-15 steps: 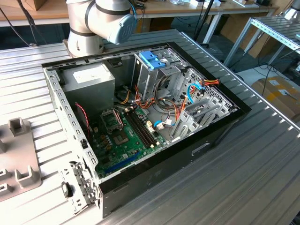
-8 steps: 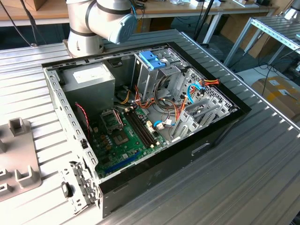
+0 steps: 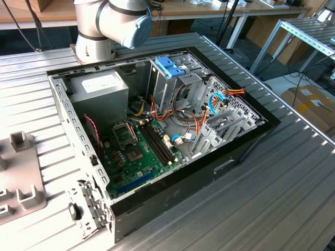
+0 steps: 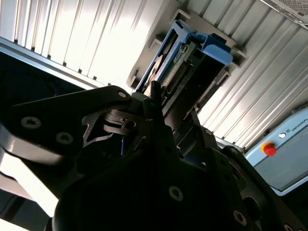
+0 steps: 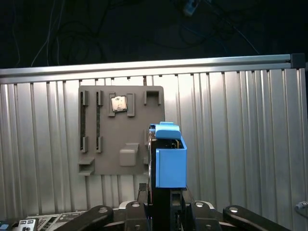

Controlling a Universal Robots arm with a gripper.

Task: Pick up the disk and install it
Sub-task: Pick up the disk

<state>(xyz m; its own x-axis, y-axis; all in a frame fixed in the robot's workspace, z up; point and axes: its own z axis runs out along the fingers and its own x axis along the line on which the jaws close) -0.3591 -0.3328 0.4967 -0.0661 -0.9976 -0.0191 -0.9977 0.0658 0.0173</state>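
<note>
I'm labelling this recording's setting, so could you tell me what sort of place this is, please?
Probably a robotics lab or workshop: an open computer case lies on a ribbed metal table near the robot arm's base, with workbenches and cardboard boxes beyond.

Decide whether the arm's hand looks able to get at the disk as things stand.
Probably yes: in both wrist views the disk sits between the jaws of the hand, apparently gripped, with nothing in the way.
</note>
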